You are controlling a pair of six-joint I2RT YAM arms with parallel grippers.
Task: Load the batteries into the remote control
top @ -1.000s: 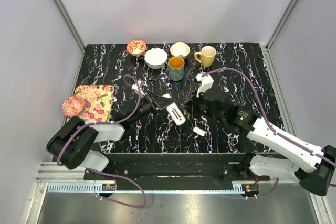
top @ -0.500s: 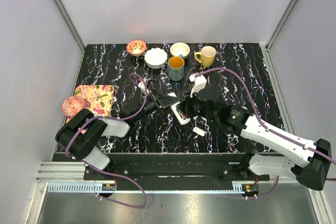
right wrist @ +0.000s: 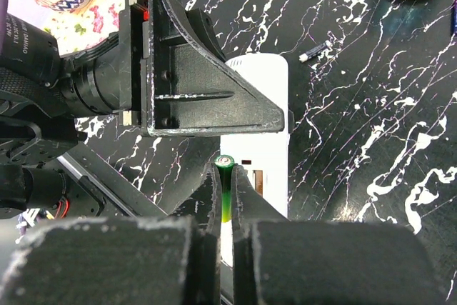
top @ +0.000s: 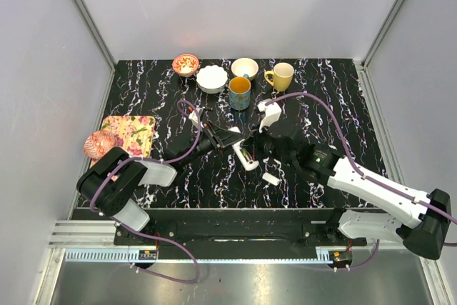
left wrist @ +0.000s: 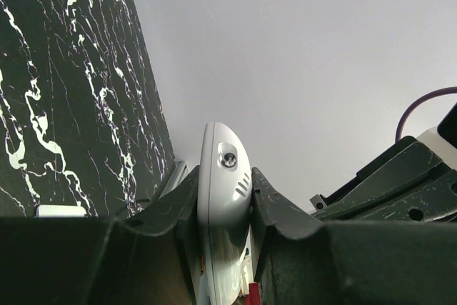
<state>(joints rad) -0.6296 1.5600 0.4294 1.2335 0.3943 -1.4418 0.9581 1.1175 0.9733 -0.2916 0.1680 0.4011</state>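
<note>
Clamping the remote control (left wrist: 223, 169) by its front and back faces, your left hand (left wrist: 224, 198) holds it firmly; your right hand (right wrist: 225, 176) pinches a green-ended battery (right wrist: 224, 194) over the remote.

Overhead: fixed high above and behind the arm bases, facing down and forward across the whole worktop (top: 143, 91) to the back wall; far off, everything small.
Left wrist: mounted on the left arm (top: 143, 176), sighting along its own jaws, tilted so the worktop rises at the left; the remote control (left wrist: 223, 198) sits almost against the lens.
Right wrist: mounted on the right arm (top: 371, 187), close in, facing steeply down between its own jaws onto the worktop.
Shared: all three take in the remote control; the right wrist also catches the left arm's jaws.
</note>
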